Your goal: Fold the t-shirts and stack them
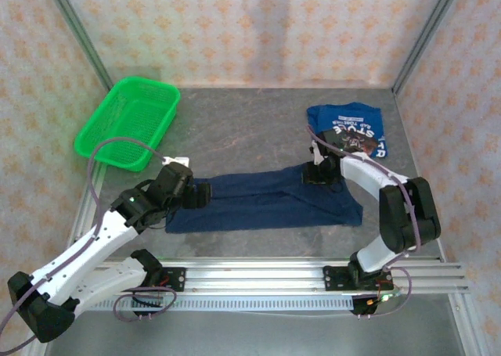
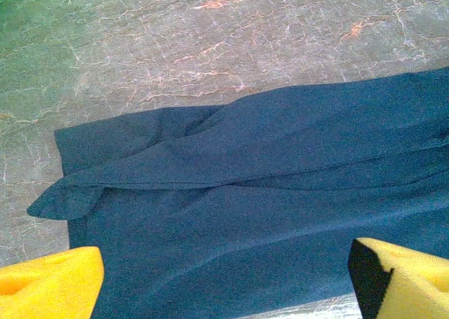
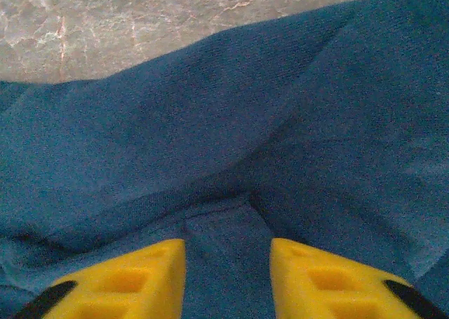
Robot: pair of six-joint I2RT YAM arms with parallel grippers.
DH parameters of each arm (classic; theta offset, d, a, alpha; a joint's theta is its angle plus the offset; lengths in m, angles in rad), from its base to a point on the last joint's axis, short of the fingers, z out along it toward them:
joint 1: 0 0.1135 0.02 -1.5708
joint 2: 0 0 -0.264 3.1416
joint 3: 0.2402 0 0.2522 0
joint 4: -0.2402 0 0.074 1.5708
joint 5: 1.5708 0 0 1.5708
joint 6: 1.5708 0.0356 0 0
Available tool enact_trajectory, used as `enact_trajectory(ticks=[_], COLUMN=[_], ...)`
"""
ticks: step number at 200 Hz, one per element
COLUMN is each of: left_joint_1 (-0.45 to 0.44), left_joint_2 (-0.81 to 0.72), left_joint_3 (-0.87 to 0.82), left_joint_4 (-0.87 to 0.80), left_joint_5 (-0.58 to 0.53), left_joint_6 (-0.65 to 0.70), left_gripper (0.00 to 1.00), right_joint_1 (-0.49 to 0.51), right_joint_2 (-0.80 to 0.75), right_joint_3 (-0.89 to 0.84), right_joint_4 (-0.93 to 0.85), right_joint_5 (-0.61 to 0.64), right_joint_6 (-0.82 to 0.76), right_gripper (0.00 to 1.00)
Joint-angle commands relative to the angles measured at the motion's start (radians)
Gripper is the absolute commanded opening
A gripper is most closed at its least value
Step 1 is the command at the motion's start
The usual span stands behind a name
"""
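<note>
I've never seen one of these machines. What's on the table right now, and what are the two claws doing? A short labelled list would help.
Table: grey marbled top
Navy t-shirt: near middle, folded into a long strip
Blue printed t-shirt: folded, far right, lettering up, not stacked on the navy one
Green basket: far left
Left gripper: open, over the navy shirt's left end
Right gripper: fingers either side of a raised fold at the navy shirt's right end; grip unclear
</note>
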Motion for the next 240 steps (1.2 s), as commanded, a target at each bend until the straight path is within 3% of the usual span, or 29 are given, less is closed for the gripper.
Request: enact_trajectory(ticks=[1,35,92,199,240], left_joint_1=[-0.007,-0.008,-0.008,-0.008,-0.008], left_joint_2=[0.019,0.066,0.158,0.355,0.421], left_joint_3=[-0.02,-0.035,-0.07,-0.072,-0.059], left_joint_4=[0.044,0.07,0.122,0.218,0.245], left_joint_5=[0.01,0.023,0.005,-0.004,0.009], left_joint_6=[-0.027,-0.047,-0.086,-0.104,-0.105], left_gripper=[0.92,0.91,0.91,0.91,0.91], right_joint_1=[0.005,0.005,0.029,0.055,0.068], right_joint_2=[0.025,0.114,0.125,0.03,-0.05], right_joint_3=[0.024,0.085,0.055,-0.01,-0.042], right_joint_4=[0.006,-0.022,-0.008,-0.025,-0.023], right_joint_5=[0.047,0.049,0.022,-0.012,-0.038], right_joint_6=[-0.045,-0.081,-0.055,0.018,0.06], right_gripper=[0.43,0.43,0.4,0.02,0.0])
